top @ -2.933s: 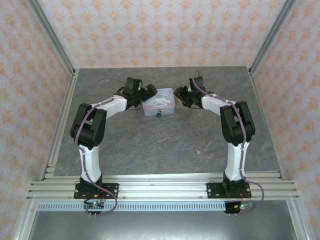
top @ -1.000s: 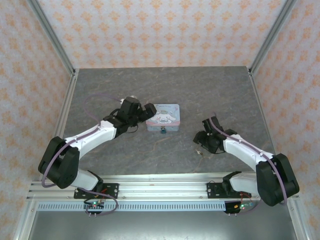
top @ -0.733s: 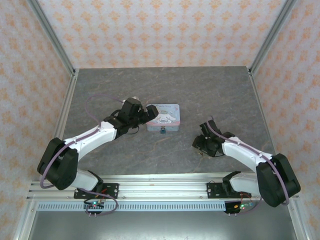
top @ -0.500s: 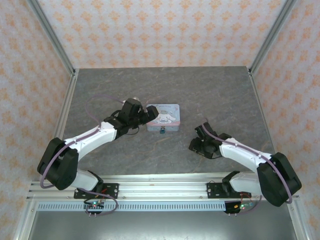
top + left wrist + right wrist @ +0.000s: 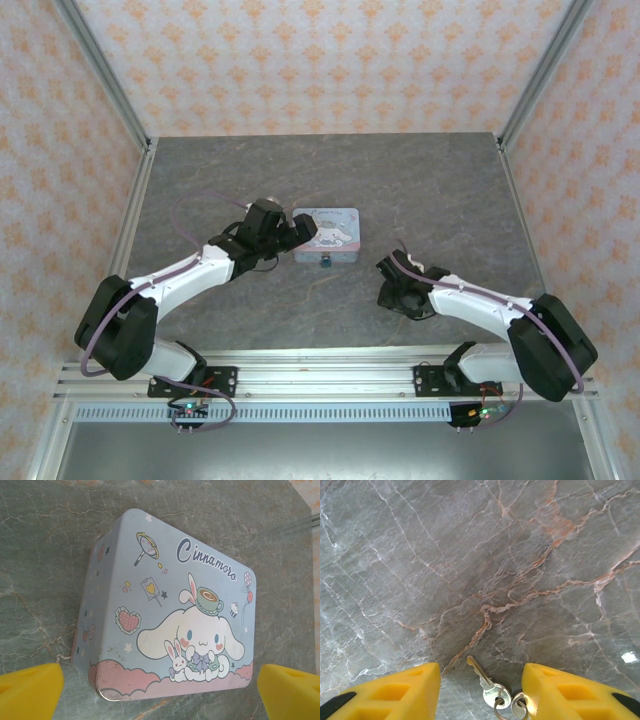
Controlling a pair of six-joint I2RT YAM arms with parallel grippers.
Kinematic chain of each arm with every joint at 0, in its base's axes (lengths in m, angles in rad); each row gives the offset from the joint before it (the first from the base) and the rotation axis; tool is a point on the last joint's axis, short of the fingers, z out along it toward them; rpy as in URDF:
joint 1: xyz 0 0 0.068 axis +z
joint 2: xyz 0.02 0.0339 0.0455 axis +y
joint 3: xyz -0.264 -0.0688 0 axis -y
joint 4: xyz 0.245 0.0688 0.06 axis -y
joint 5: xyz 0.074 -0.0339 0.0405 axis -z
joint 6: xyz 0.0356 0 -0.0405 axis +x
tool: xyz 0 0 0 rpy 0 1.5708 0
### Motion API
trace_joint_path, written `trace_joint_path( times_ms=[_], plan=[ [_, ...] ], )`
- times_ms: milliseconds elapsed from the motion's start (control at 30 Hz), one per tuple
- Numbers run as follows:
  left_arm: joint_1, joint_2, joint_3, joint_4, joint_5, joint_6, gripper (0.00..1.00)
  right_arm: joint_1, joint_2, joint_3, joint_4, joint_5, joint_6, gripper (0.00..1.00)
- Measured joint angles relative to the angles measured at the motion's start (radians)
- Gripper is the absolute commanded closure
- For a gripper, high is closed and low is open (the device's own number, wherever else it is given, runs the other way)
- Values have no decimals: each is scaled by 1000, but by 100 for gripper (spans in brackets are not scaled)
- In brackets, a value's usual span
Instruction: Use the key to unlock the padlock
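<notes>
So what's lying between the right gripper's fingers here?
In the right wrist view, the key on its ring lies on the marbled table between the right gripper's yellow fingers.

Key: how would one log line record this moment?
right gripper: open, straddling key | left gripper: open, facing tin | padlock: at tin's near side

Padlock point(image 5: 325, 264): tiny, teal-blue, about mid worktop point(image 5: 300, 180), slightly toward the near edge; shackle state too small to tell. Key point(image 5: 482, 676): thin, silvery, lying flat on the worktop, bow on small wire rings point(image 5: 506, 703).
</notes>
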Motion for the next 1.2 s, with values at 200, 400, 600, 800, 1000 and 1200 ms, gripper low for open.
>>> trace_joint_path(
  times_ms=[200, 400, 600, 800, 1000, 1200],
  plan=[
    [0, 6, 0, 3, 3, 0, 0, 3, 5, 2, -18, 22, 3, 67],
    [0, 20, 0, 3, 3, 0, 0, 7, 8, 4, -28, 33, -2, 69],
    [0, 28, 8, 2, 6, -4, 0, 28, 24, 16, -40, 54, -10, 66],
    [0, 28, 31, 2, 6, -8, 0, 47, 32, 21, -43, 69, -26, 64],
    [0, 28, 32, 2, 6, -8, 0, 47, 21, 14, -42, 70, -31, 68],
    [-3, 29, 32, 2, 6, -11, 0, 48, 13, 8, -46, 79, -33, 84]
  ],
)
